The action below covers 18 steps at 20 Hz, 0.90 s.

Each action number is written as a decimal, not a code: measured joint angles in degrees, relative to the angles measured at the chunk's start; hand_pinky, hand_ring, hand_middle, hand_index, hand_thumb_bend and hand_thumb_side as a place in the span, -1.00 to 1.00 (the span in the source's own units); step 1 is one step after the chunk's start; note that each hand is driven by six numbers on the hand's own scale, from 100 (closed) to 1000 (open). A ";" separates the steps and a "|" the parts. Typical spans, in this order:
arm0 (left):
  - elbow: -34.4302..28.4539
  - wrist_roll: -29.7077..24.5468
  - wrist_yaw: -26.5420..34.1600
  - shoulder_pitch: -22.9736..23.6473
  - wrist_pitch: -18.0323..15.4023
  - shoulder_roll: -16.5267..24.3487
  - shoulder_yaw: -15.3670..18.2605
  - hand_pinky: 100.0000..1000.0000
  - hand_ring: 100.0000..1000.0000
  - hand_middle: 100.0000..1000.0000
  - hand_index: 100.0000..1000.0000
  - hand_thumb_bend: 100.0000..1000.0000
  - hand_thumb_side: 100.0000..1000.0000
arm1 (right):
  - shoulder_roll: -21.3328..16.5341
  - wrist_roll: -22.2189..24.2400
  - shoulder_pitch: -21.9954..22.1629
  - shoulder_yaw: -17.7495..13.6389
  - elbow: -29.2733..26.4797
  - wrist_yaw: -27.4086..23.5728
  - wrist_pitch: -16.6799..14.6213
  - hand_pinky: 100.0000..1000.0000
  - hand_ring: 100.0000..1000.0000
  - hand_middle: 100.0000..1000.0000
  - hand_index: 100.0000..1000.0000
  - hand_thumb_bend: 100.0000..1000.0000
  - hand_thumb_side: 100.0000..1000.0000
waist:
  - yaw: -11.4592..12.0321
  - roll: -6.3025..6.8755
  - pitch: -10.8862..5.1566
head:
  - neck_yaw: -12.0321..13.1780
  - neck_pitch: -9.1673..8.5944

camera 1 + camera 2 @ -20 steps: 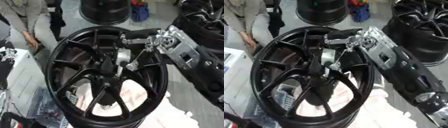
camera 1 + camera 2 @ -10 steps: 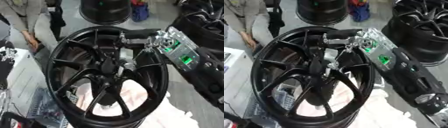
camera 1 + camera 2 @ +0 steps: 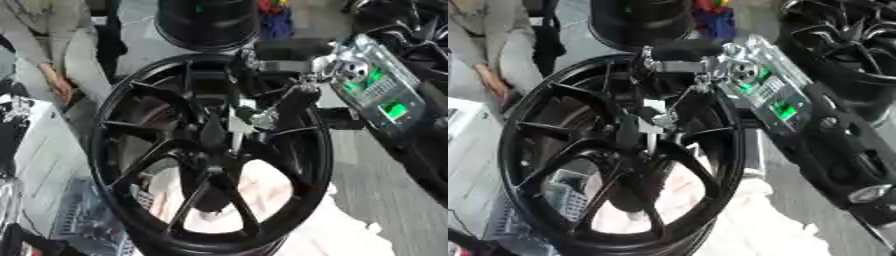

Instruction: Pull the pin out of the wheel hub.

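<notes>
A black spoked wheel hub (image 3: 131,150) lies in the middle of both views. My right hand (image 3: 302,62) comes in from the upper right, and a finger and the thumb reach down near the hub's centre. They are open there around the top of a pale, block-topped pin (image 3: 651,131) that stands beside the centre. The views are blurred, so the pin's lower end is hard to make out. Green lights glow on the back of the right hand. My left hand shows in part at the left edge of the left eye's view.
A second black wheel (image 3: 206,22) stands at the back, and another (image 3: 846,42) lies at the right behind my forearm. A person (image 3: 52,60) sits at the upper left. White cloth (image 3: 341,235) lies under the hub, and a grey crate (image 3: 566,197) shows through its spokes.
The whole picture has blurred. My right hand stays near the hub's centre, its fingertips a little higher than before.
</notes>
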 measured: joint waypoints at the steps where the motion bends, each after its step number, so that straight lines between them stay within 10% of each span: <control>1: 0.00 0.00 0.00 0.01 0.00 0.00 0.00 0.58 0.14 0.40 0.50 -0.72 -0.23 | -0.39 0.23 -0.05 -0.16 -0.83 -0.34 0.35 -0.36 -0.15 -0.01 0.02 -1.00 -1.00 | -0.06 -0.05 -0.05 | 0.01 0.00; 8: 0.01 0.00 0.00 0.03 0.00 0.01 0.00 0.58 0.14 0.40 0.50 -0.72 -0.23 | -1.79 0.89 -0.42 -0.98 -4.10 -1.46 1.86 -0.12 0.12 0.24 0.44 -0.97 -1.00 | -0.17 -0.11 -0.28 | 0.02 0.00; 12: 0.01 0.00 0.00 0.04 0.00 0.01 0.00 0.58 0.14 0.40 0.50 -0.72 -0.23 | -1.86 2.24 -0.38 -0.89 -4.11 -1.18 2.28 0.14 0.42 0.54 0.82 -0.49 -0.64 | -0.14 -0.11 -0.28 | 0.02 0.00; 18: 0.01 -0.01 0.00 0.05 0.01 0.01 0.01 0.58 0.14 0.40 0.50 -0.72 -0.23 | -1.43 3.98 -0.03 -0.57 -1.74 0.71 2.96 0.40 0.65 0.68 0.90 -0.34 -0.55 | 0.15 -0.11 -0.28 | -0.02 0.00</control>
